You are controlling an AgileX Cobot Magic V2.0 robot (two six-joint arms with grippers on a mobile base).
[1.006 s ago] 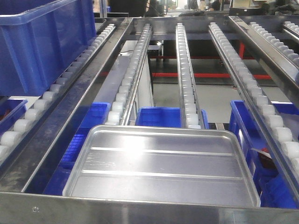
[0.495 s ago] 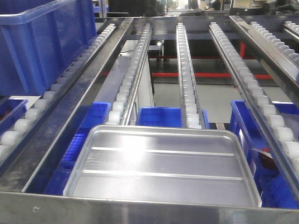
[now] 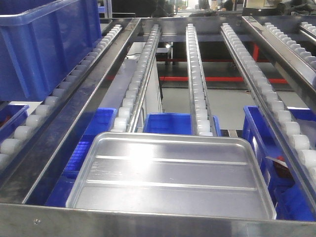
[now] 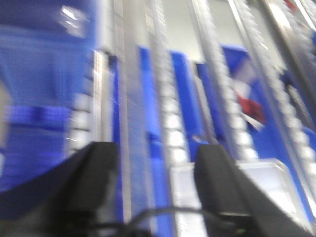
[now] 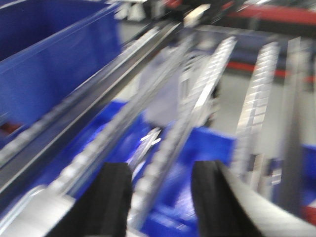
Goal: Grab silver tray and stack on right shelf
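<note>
The tray lies on the shelf, just behind its rail; left gripper and right gripper gape empty.

Ahead of my black left gripper I saw the shiny silver tray with two ridge lines, white rollers and a blue crate.

We read no text, no brand, no number in any view, red and white tag in right crate too blurred for us
</note>
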